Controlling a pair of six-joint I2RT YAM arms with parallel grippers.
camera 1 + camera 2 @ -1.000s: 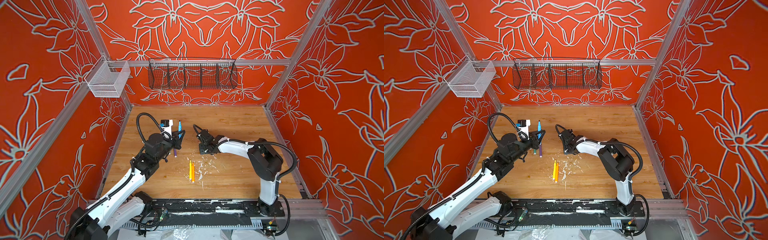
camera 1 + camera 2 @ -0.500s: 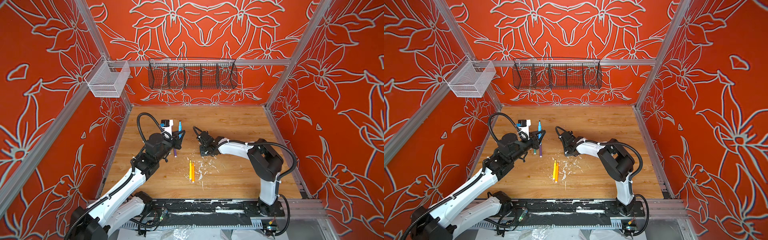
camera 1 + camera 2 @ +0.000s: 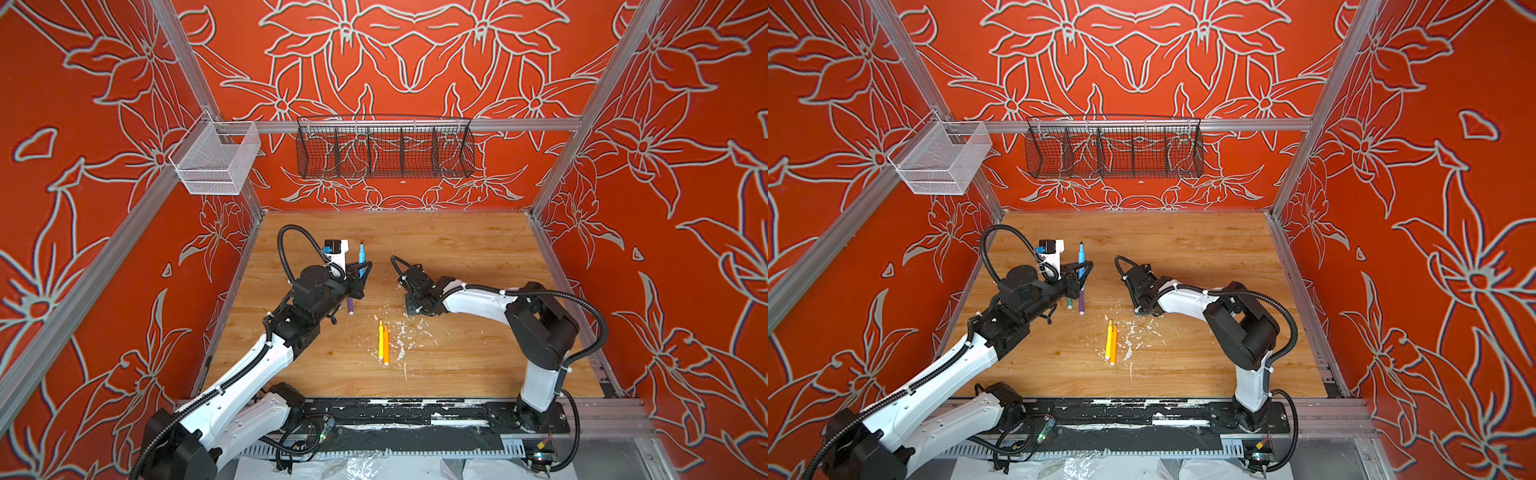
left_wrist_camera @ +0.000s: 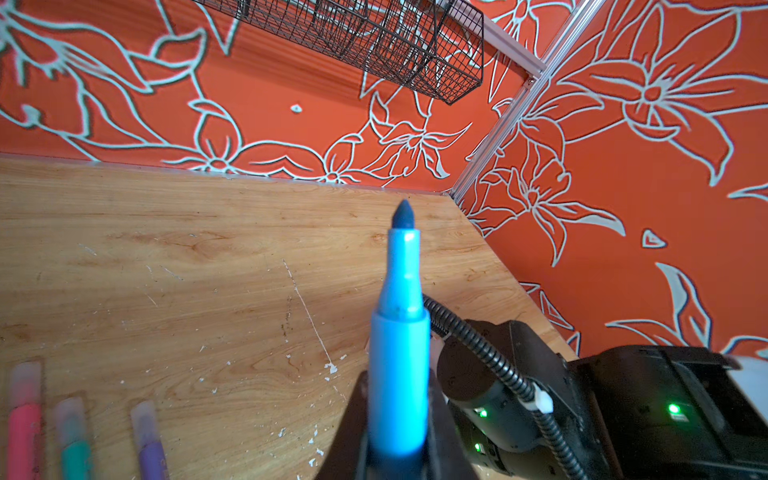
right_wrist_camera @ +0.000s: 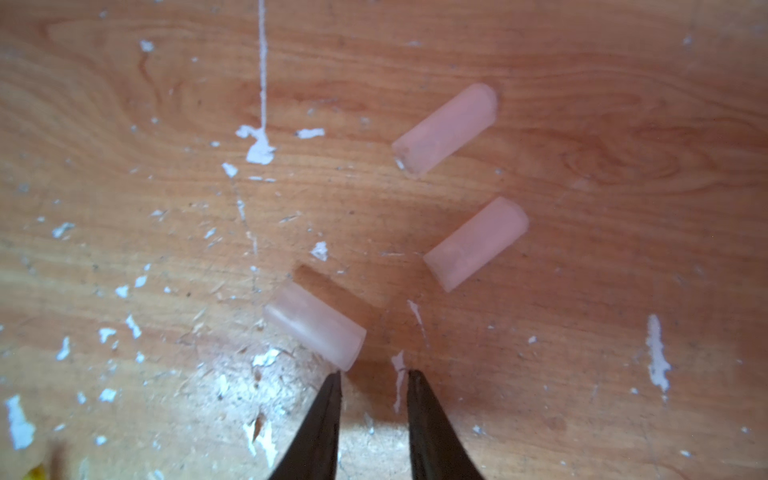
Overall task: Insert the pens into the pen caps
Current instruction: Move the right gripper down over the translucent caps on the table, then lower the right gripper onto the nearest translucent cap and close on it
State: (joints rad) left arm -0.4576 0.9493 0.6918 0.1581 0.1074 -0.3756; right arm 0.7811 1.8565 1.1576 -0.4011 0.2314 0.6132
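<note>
My left gripper (image 4: 397, 419) is shut on a blue pen (image 4: 399, 332) and holds it upright, bare tip up, at the left of the wooden table (image 3: 457, 257) in both top views (image 3: 1080, 259). My right gripper (image 5: 374, 374) points down at the table, its jaws a narrow gap apart with nothing between them. One translucent pen cap (image 5: 316, 328) lies just off one fingertip (image 5: 334, 380). Two more caps (image 5: 444, 129) (image 5: 476, 243) lie farther off. Yellow (image 3: 380, 338) and orange (image 3: 386, 345) pens lie side by side mid-table.
Pink (image 4: 23, 436), green (image 4: 75, 453) and purple (image 4: 151, 453) pens lie beside the left arm, each ending in a cloudy cap. White paint flecks (image 3: 401, 332) dot the wood. A black wire basket (image 3: 384, 151) and a white mesh basket (image 3: 216, 162) hang on the walls.
The right gripper's jaws have narrowed over the caps while the arm shifted a little to the right and toward the front. The left arm still holds the blue pen as before.
</note>
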